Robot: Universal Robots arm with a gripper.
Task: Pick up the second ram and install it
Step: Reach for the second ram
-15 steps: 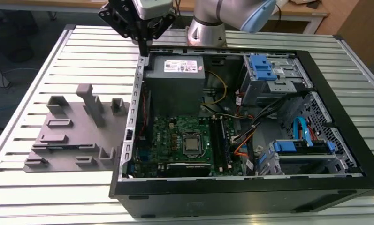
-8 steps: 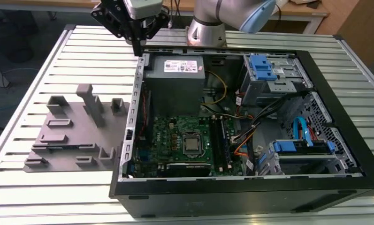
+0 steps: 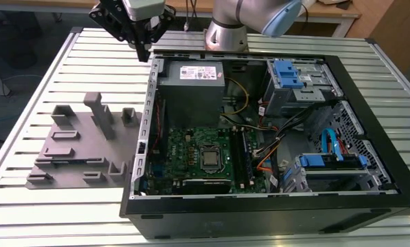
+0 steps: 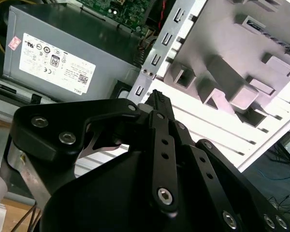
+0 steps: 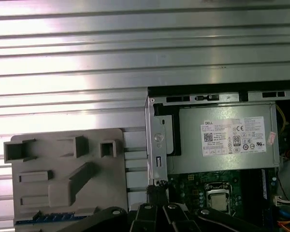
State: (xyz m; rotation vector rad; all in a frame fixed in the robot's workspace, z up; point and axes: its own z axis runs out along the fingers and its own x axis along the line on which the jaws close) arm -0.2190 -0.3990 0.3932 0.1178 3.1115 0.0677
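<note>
Exterior view: one hand [image 3: 143, 54] pinched together; one ram [image 3: 62, 161] on one fixture plate [image 3: 81, 139].

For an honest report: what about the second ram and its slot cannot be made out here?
Second ram: in the first wrist view, a thin strip on the fixture plate; its chips are too small to count.
Memory slots: in the exterior view, too small and dark to tell which are filled.
Motherboard: in the first wrist view, mostly cut off by the picture's edge and the hand.
</note>
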